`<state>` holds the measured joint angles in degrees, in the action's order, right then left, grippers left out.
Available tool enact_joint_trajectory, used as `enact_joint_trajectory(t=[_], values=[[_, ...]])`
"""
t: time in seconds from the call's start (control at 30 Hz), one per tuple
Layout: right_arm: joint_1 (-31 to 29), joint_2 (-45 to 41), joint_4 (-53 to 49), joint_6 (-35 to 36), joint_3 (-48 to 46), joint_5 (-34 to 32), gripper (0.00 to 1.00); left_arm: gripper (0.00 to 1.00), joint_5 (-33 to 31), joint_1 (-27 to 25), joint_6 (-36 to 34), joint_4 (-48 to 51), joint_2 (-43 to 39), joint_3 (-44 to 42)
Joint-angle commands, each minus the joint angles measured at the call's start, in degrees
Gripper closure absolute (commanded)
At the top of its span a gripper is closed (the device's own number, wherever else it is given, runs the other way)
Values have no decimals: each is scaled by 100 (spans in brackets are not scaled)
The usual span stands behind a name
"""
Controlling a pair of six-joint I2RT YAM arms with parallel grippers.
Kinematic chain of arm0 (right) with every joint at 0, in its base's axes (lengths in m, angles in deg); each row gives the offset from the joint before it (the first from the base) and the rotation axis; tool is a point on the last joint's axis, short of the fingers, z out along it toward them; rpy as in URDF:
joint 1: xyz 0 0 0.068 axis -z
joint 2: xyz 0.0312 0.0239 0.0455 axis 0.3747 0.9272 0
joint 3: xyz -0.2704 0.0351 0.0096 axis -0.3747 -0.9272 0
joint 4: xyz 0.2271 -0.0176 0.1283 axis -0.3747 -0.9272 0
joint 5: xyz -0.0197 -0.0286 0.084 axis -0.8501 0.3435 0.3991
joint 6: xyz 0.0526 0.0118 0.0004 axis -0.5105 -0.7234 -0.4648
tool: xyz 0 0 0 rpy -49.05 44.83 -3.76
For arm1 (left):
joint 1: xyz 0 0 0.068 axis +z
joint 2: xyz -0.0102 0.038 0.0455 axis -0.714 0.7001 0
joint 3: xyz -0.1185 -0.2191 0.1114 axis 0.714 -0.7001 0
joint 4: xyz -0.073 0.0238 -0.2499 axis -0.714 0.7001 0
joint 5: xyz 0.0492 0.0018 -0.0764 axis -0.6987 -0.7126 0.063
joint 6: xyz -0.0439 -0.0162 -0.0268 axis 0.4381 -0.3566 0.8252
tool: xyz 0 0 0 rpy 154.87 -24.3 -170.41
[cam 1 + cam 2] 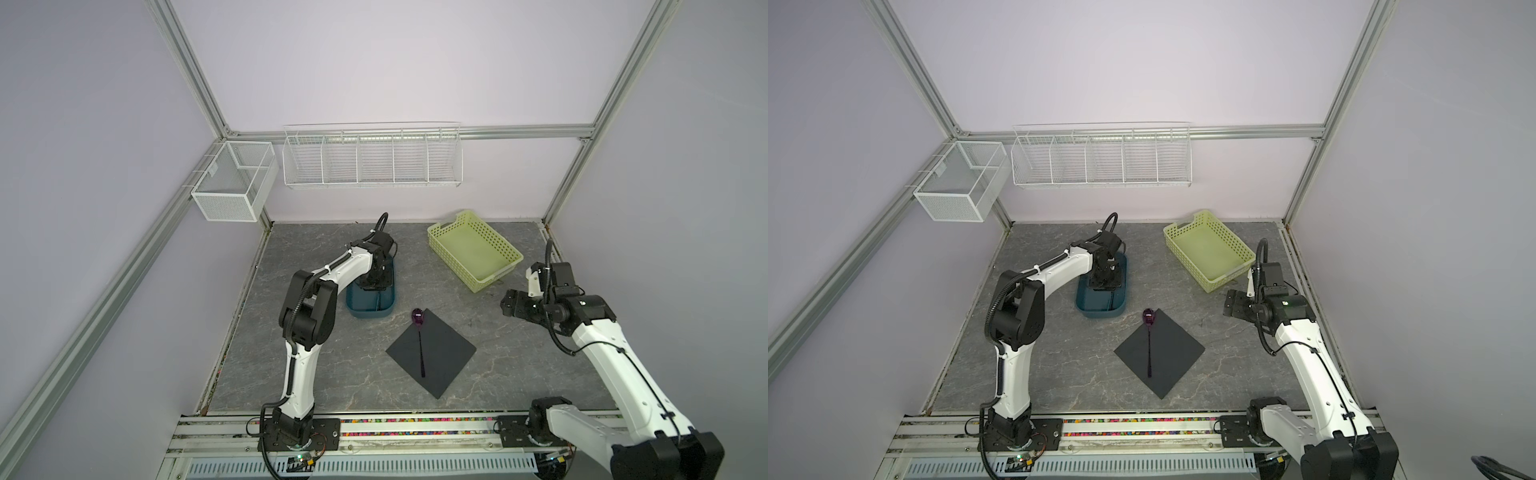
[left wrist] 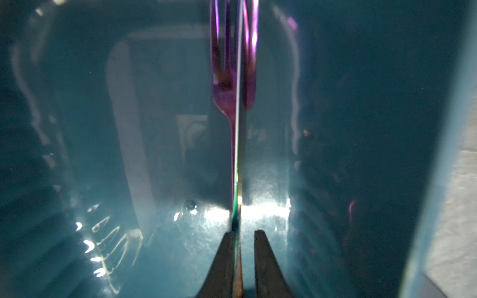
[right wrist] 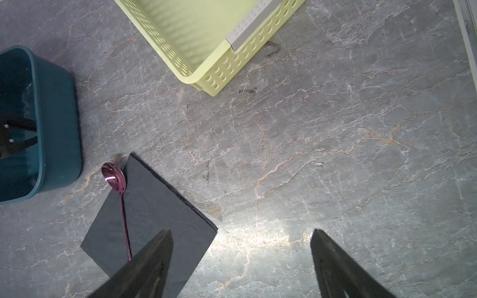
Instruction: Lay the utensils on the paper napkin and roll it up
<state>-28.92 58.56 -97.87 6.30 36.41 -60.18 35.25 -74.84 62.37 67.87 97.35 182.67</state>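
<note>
I see the left tool (image 2: 244, 231) down inside the teal tub (image 2: 361, 129), its fingers drawn narrow around a slim utensil handle (image 2: 236, 180). One finger lies against the handle and a sliver of gap shows at the other, so I would not call it clamped. Beyond the fingertips the fork (image 2: 232, 85) lies along the tub floor, purple tines pointing away. I cannot tell whether the handle between the fingers is the fork's or another piece's. In both top views the tub sits at about ten o'clock from the paper napkin (image 1: 444, 357), near it but apart. The napkin lies flat on the grey worktop (image 1: 332, 374) as a diamond, one corner at twelve o'clock. The spoon (image 1: 420, 345) rests on it running twelve to six, with its purple bowl overhanging the edge beside that corner. The right tool (image 3: 241, 230) hangs above bare worktop at about two o'clock from the napkin, jaws wide and holding nothing. The yellow-green basket (image 1: 451, 262) stands at one o'clock, well apart.
</note>
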Motion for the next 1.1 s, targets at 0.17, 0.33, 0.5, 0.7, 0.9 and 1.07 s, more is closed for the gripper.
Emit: enact_joint_trajectory(t=[0.17, 0.33, 0.5, 0.7, 0.9, 1.07], values=[[-38, -149, -62, 7, 60, -86, 13, 93, -95, -25, -4, 58, 205, -81], [-40, -162, -75, 16, 59, -110, 13, 98, -162, -28, -37, 82, 148, -43], [-38, -188, -92, 14, 77, -108, 13, 100, -326, -28, -88, 174, 19, 79], [-38, -219, -121, 21, 85, -120, 13, 100, -521, -4, -128, 260, -287, 122], [-38, -237, -127, 24, 77, -122, 13, 100, -624, 50, -167, 328, -603, 111], [-42, -252, -128, 25, 77, -121, 13, 100, -647, 132, -233, 359, -745, 94]])
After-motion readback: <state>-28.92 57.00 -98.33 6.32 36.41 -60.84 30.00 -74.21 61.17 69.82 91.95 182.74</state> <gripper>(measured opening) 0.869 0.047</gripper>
